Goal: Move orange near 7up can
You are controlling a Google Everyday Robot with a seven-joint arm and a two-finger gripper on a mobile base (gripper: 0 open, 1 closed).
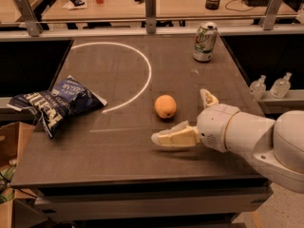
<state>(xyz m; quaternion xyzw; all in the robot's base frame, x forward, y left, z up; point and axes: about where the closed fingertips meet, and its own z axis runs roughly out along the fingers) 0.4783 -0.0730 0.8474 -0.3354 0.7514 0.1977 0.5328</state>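
Observation:
The orange (pixel 165 106) lies on the dark table (pixel 118 141), near its middle. The 7up can (pixel 204 42) stands upright at the table's far right, well beyond the orange. My gripper (pixel 183 120) comes in from the right, low over the table, just right of and in front of the orange. It is open: one finger (pixel 173 137) reaches left in front of the orange, the other (pixel 207 98) points up to the orange's right. It holds nothing and does not touch the orange.
A blue chip bag (pixel 54 101) lies at the table's left edge. A white arc (pixel 137 63) is drawn on the tabletop. A rail with posts (pixel 150 6) runs behind the table. Two small bottles (pixel 270 85) stand to the right, off the table.

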